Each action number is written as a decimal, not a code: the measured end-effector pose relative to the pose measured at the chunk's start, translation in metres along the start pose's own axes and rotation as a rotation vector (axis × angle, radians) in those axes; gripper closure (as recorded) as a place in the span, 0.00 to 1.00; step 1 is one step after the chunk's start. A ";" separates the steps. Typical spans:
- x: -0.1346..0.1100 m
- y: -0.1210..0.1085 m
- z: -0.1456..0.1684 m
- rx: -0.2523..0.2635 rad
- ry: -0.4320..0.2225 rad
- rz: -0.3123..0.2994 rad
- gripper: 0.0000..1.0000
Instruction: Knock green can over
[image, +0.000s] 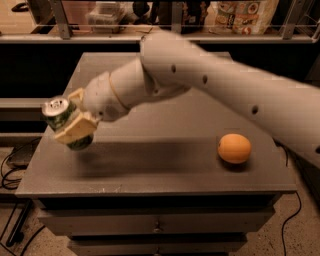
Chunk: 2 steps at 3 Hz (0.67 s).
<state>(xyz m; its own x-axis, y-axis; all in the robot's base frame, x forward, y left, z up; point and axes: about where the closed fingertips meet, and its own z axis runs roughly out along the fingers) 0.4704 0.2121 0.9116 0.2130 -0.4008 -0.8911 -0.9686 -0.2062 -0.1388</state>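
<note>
Gripping hand (70, 120): closed around green can (59, 114), one finger on each side, above the left near part of the worktop (165, 170).
Green can: tilted, silver top facing up-left, seemingly lifted, shadow beneath.
Orange (234, 148): resting at right, well apart.
Arm (200, 85): reaching in from right.
Shelf (100, 36): behind, cluttered.

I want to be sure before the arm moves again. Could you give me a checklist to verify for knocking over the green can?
1. Claw grips the green can: ok, fingers on both sides.
2. Can lies on its side on the table: not ok, it is held tilted above the left part.
3. Table surface below the can: ok, its shadow falls there.
4. Orange apart from the can: ok, far right.
5. Can dented or not: cannot tell.
</note>
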 end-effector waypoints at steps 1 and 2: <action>-0.013 -0.028 -0.054 0.050 0.193 -0.054 0.67; 0.011 -0.072 -0.120 0.122 0.475 -0.106 0.36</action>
<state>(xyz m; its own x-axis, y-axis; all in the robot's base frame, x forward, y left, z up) 0.5580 0.1153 0.9639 0.3183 -0.7516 -0.5777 -0.9404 -0.1734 -0.2925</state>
